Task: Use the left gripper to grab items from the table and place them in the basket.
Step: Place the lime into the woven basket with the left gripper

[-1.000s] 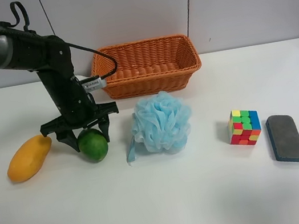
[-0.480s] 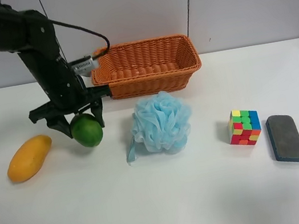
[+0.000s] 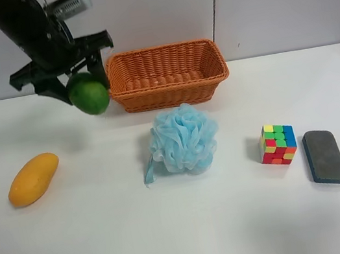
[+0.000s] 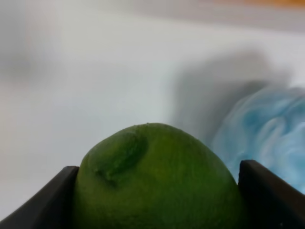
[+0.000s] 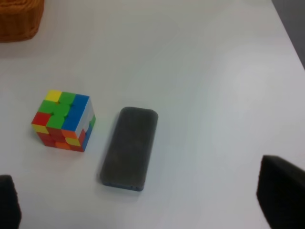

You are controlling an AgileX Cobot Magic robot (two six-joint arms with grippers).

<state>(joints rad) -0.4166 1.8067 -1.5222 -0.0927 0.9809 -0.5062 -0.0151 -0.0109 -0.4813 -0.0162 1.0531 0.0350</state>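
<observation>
Beside the basket's (image 3: 171,94) short end, the left hand (image 3: 83,88) (clamped on the green fruit (image 3: 89,95)) hangs above open table (image 3: 109,230).

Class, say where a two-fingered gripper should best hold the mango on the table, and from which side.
Probably across the narrow middle of the mango, straight from above: it lies flat on the table, long axis slanted, with bare space along both flanks.

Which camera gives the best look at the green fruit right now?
Exterior high: the whole green fruit shows, gripped in the left claw, in the air beside the end of the basket. Left wrist shows only its top, very close, between the claw's fingers. Right wrist does not show it.
</observation>
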